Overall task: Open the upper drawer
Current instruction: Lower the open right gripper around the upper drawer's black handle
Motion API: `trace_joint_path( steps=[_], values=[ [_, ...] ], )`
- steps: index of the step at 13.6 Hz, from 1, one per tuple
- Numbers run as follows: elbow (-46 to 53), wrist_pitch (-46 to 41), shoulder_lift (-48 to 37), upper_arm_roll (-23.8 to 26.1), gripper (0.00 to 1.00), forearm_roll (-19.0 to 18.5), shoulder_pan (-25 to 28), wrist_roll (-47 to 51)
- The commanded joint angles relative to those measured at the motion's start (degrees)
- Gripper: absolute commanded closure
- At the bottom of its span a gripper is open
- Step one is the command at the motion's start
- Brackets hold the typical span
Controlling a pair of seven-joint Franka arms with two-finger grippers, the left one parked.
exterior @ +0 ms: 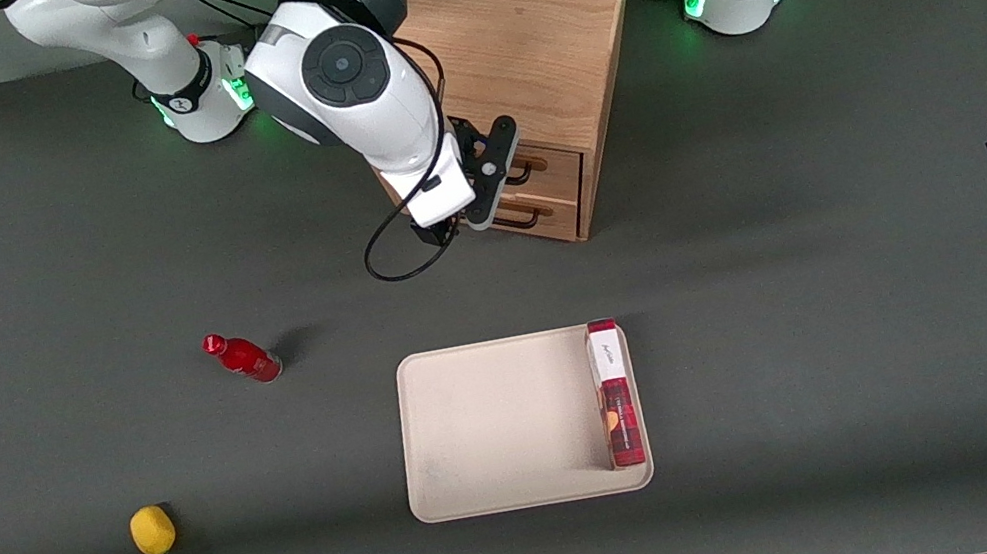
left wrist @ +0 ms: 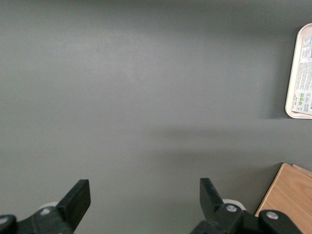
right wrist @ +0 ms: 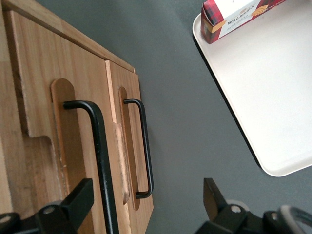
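Gripper [right wrist: 146,200] spread at upper drawer [right wrist: 58,122] handle, drawer shut; tray [exterior: 499,423] holds a red box [exterior: 615,395].

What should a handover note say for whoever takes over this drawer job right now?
Claw: open, empty, in front of the cabinet, level with the drawer fronts, one finger beside the upper handle.
Upper drawer: not visibly pulled out.
Lower drawer: shut, leave alone.
Done: approach.
Left: close on the upper handle, pull toward the tray.
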Motion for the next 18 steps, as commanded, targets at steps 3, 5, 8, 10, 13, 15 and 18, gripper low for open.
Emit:
trace_joint_path(
  steps=[3, 5, 8, 10, 13, 15, 18],
  values=[
    [-2.8, 2.4, -1.7, -0.1, 0.0, -0.9, 0.3, 1.3],
    [-3.3, 2.9, -1.7, -0.1, 0.0, -1.0, 0.3, 1.3],
    [-4.7, 6.0, -0.6, -0.1, 0.0, -2.5, 0.3, 0.7],
    [-5.7, 6.6, -1.0, -0.1, 0.0, -2.8, 0.3, 0.7],
    [-6.0, 7.7, -0.8, -0.1, 0.0, -2.8, 0.3, 0.7],
    [-6.0, 7.8, -0.9, -0.1, 0.0, -2.8, 0.3, 0.7],
    [-5.9, 8.0, -0.5, -0.1, 0.0, -2.8, 0.2, 0.6]
  ],
)
